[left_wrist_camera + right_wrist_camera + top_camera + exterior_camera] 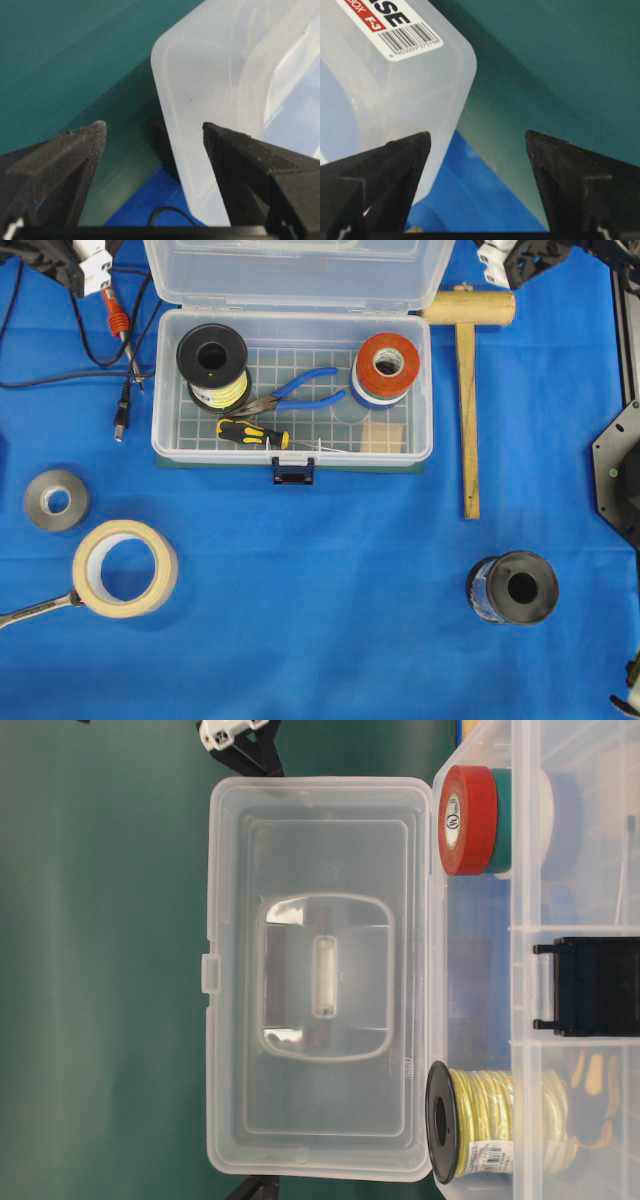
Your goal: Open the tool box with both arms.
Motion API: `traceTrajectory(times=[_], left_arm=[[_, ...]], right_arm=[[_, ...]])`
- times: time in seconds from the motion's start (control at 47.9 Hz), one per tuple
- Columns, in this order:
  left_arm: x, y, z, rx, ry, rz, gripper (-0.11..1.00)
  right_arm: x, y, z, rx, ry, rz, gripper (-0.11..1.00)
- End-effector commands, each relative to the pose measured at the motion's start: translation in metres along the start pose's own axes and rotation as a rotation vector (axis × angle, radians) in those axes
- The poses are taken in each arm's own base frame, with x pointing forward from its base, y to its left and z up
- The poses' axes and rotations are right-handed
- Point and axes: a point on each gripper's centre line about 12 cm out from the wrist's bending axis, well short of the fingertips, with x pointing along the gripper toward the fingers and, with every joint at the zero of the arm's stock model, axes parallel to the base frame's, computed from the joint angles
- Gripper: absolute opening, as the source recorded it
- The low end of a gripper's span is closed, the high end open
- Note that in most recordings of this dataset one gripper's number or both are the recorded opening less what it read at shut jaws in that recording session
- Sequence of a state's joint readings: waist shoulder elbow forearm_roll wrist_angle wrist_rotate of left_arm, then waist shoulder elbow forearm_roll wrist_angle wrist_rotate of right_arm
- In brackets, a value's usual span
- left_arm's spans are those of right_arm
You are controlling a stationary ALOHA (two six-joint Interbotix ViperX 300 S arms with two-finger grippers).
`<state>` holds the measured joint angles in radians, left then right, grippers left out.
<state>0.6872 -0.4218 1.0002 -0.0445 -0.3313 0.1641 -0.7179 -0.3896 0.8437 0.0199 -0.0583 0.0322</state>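
Observation:
The tool box [165, 390] sits open on the blue cloth, its clear lid [290, 270] swung up and back and its dark blue latch [293, 472] hanging at the front. Beyond the lid's far left corner is my left gripper [88, 268], open. In the left wrist view the lid's corner [215, 65] stands ahead of the open left gripper [154, 125], untouched. My right gripper [505, 262] is off the far right corner, also open. The right wrist view puts the labelled lid corner [410, 85] beside its left finger, with nothing between the fingers of that gripper [477, 134].
Inside the box lie a yellow wire spool [212, 365], blue pliers [300, 390], a screwdriver [250, 433] and red tape rolls [388, 368]. A wooden mallet [467, 390] lies right of the box. A black spool [513, 588], masking tape [125, 568], grey tape [56, 500], wrench [35, 610] and cables [120, 360] surround it.

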Motion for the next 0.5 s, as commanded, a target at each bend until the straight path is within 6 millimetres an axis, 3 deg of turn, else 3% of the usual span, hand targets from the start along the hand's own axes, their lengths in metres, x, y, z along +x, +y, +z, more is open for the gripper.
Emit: traceTrajectory(times=[0.0,0.48], left_arm=[[0.008,-0.01,0.004,0.032,0.001,-0.036,0.79],[0.003,0.005,-0.006,0.024,0.04,0.01,0.79]], right_arm=[[0.006,0.007,0.018,-0.007,-0.044,0.019,0.81],[0.007,-0.015,0.012,0.018,-0.008,-0.043,0.81]])
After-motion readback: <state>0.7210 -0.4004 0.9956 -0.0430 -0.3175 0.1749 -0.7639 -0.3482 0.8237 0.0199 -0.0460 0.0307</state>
